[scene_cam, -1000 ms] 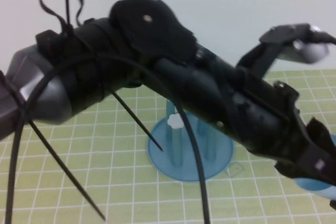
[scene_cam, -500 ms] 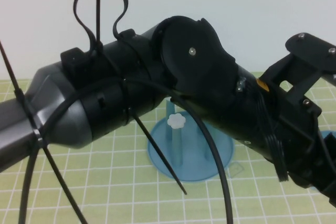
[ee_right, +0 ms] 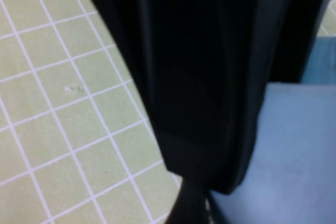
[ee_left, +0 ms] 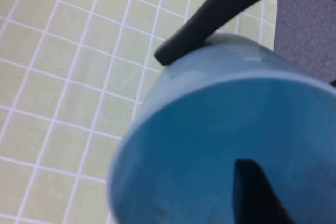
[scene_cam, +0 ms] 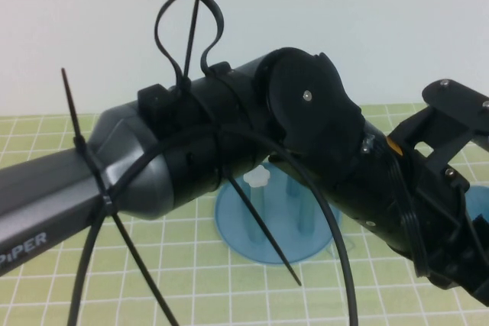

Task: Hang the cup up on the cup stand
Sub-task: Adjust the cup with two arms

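Note:
The light blue cup [ee_left: 220,129] fills the left wrist view, mouth toward the camera. My left gripper [ee_left: 202,109] is closing on its wall, one finger [ee_left: 210,14] outside and one finger [ee_left: 252,187] inside. In the high view the left arm [scene_cam: 252,150] crosses the frame and hides its gripper at the lower right; a sliver of the cup [scene_cam: 478,204] shows there. The blue cup stand [scene_cam: 244,227] sits behind the arm, one white-capped peg [scene_cam: 258,176] showing. My right gripper is not seen in the high view; its wrist view shows a pale blue surface [ee_right: 294,161] close by.
A green grid mat [scene_cam: 153,257] covers the table, with a white wall behind. Black cable ties [scene_cam: 187,36] stick out from the left arm. A black arm part [ee_right: 199,66] blocks most of the right wrist view.
The left arm has moved down and a little to the right in the high view. The stand's base and its white-capped peg still show below it.

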{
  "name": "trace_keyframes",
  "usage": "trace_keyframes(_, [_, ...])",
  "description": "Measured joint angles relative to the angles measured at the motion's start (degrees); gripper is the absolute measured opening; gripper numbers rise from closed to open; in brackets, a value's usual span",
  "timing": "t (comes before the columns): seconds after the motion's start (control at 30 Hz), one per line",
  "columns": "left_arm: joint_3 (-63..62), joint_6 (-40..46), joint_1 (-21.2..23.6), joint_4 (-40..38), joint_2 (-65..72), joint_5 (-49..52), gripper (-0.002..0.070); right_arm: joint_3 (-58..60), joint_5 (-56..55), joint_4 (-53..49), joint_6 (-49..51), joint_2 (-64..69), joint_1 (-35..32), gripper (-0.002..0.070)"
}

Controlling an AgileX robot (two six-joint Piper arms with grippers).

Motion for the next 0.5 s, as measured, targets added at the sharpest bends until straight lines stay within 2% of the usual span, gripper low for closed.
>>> trace_keyframes(0.1, [0.0, 0.0, 0.0, 0.0, 0.1, 0.0, 0.0038, 0.0, -0.5, 0.0, 0.0, 0.0, 0.0, 0.0598])
trace_keyframes(0.13, [0.0, 0.1, 0.0, 0.1, 0.1, 0.0, 0.0001, 0.0, -0.6, 0.0, 0.0, 0.0, 0.0, 0.0598])
trace_keyframes(0.5, [0.0, 0.4, 0.0, -1.1, 0.1, -0.4, 0.0000, 0.0, 0.1, 0.2, -0.8, 0.4, 0.0, 0.0599])
